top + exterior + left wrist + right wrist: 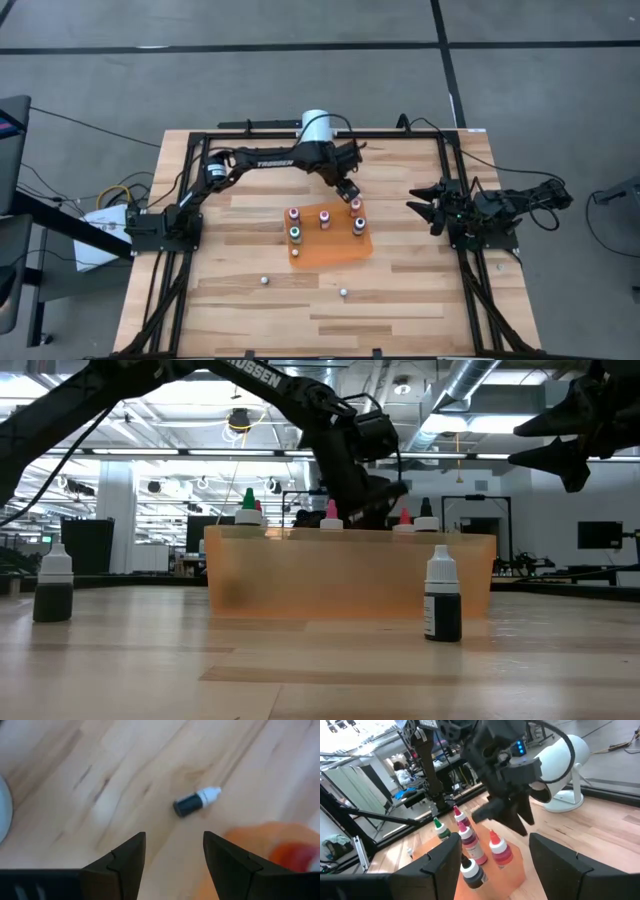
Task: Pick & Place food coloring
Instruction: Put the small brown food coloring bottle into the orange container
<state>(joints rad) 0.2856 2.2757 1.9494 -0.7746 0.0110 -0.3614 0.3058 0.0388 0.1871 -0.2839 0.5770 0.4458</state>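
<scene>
Bottles (325, 220): pale, coloured tops, bases hidden behind the orange tray (335, 252) wall, frame centre.
Left gripper (351, 193): fingers apart.
Right gripper (420, 205): fingers apart.

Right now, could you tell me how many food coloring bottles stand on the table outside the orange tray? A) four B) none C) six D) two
D: the high view shows one bottle and a second bottle standing on the wood in front of the orange tray.
</scene>
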